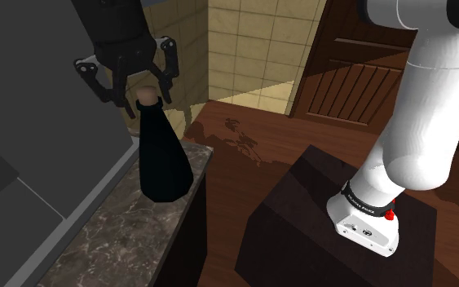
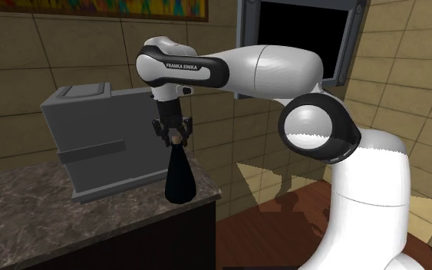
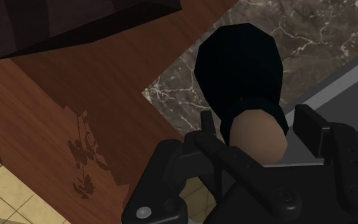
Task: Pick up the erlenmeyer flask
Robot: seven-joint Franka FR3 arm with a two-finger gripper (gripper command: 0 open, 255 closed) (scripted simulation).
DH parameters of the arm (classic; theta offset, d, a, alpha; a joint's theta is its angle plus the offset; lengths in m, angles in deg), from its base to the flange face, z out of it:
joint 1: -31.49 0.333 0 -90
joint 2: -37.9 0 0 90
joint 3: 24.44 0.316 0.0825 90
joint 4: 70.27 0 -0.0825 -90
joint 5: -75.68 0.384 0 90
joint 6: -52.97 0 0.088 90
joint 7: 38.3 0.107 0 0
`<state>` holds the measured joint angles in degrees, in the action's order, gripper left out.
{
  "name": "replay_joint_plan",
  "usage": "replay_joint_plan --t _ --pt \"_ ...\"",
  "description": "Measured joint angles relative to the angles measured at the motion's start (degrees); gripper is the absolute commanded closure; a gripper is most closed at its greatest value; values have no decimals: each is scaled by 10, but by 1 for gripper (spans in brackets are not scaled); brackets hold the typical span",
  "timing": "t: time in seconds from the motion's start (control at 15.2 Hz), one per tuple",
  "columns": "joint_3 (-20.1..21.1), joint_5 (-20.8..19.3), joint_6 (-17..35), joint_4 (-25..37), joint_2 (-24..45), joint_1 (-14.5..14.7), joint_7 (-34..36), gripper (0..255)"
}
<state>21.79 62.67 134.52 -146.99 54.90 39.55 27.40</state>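
Gripper [image 1: 148,101] is hovering right over the erlenmeyer flask [image 1: 162,159], pointing down. It's spread wide and gripping nothing. The fingers [image 3: 309,122] are straddling the tan stopper [image 3: 258,133] with a gap showing on each side, so no contact.

The flask is rendering solid black. It's standing upright on the dark marble bench [image 1: 117,236], near the bench's corner and close to the edge over the wooden floor [image 1: 236,134]. A grey box-shaped appliance [image 2: 91,134] is sitting on the same bench just beside it, on the second exterior view's left.

From that second exterior view the white arm [image 2: 272,69] is reaching across from the right, with the gripper [image 2: 176,139] hanging above the flask [image 2: 180,178]. In the wrist view the flask [image 3: 238,63] is widening away below the gripper [image 3: 258,124], with its base over the marble corner.

The dark stand [image 1: 301,220] is sitting on the floor, well apart from the bench.
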Motion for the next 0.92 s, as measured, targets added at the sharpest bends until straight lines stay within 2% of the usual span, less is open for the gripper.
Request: replay_joint_plan --t 0.46,0.92 --pt "0 -1 -4 5 2 2 1 255" --pt "-1 -21 -70 93 31 31 6 255"
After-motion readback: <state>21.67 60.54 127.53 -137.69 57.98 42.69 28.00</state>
